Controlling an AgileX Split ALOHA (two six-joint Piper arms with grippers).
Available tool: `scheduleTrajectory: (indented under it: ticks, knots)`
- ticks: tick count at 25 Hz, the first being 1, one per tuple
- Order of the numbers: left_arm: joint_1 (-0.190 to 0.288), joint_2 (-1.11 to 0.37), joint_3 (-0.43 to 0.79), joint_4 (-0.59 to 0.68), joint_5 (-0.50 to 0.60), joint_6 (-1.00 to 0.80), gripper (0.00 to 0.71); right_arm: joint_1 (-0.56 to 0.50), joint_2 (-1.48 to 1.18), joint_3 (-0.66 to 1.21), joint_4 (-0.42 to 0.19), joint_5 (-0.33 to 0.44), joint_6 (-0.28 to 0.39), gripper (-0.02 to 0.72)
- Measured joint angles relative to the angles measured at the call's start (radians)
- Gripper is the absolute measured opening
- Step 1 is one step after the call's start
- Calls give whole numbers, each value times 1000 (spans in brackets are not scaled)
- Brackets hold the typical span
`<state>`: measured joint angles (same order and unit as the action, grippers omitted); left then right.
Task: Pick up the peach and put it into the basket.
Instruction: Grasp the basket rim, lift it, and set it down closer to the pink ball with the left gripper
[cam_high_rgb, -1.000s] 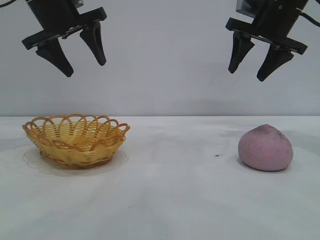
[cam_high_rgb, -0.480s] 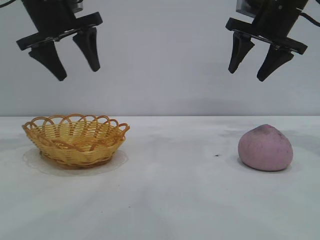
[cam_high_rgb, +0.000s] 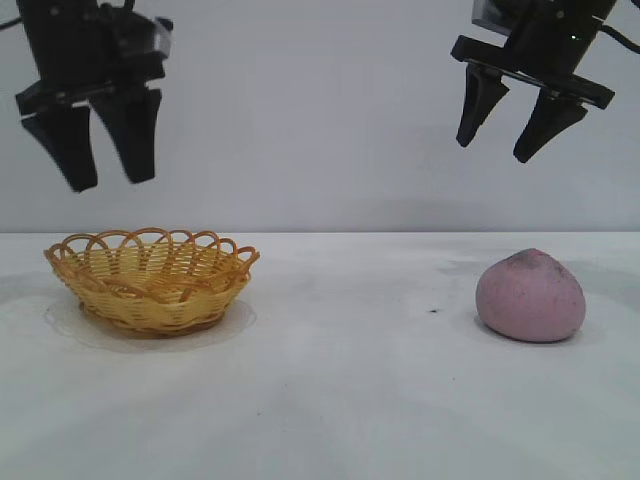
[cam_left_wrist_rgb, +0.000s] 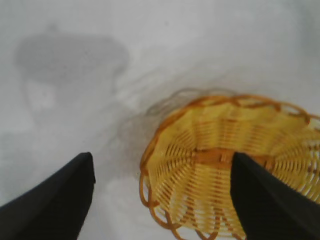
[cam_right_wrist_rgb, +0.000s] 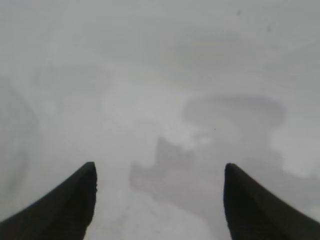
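The pink-mauve peach lies on the white table at the right. The yellow wicker basket with an orange looped rim stands at the left, empty. My left gripper is open and empty, hanging above the basket's left part; its wrist view shows the basket below the fingers, one finger over it. My right gripper is open and empty, high above and slightly left of the peach. The right wrist view shows only bare table and no peach.
The white table stretches between basket and peach. A small dark speck lies left of the peach. A plain grey wall stands behind.
My left gripper has swung left and lower and turned so its fingers point more straight down over the basket's left side. The right gripper, peach and basket have not moved.
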<state>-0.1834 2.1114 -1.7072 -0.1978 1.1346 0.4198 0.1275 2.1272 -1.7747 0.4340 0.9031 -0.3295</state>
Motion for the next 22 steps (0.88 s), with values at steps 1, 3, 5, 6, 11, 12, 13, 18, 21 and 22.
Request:
scheduleTrajectory:
  ticks: [1,3,5,6,11,12,13,18,21,22]
  knots:
    - [0,17,-9,7,29,7,527,0,0,0,0,0,0,456]
    - [0,45,-25,16,60,15,527,0,0,0,-2,0,0,456]
    - [0,60,-37,18,68,36,527,0,0,0,-2,0,0,456]
    - [0,65,-42,18,68,46,527,0,0,0,-2,2,0,456]
    - [-4,94,-52,25,68,103,527,0,0,0,-2,8,0,456]
    - [-6,104,-52,31,68,115,527,0,0,0,-2,8,0,456]
    - [-8,113,-53,34,64,125,527,0,0,0,-2,8,0,456]
    - [-21,152,-76,62,34,146,360,0,0,0,-6,8,0,456]
    - [-34,169,-102,71,29,152,226,0,0,0,-9,12,0,456]
    - [-36,174,-101,75,28,153,176,0,0,0,-11,14,0,456]
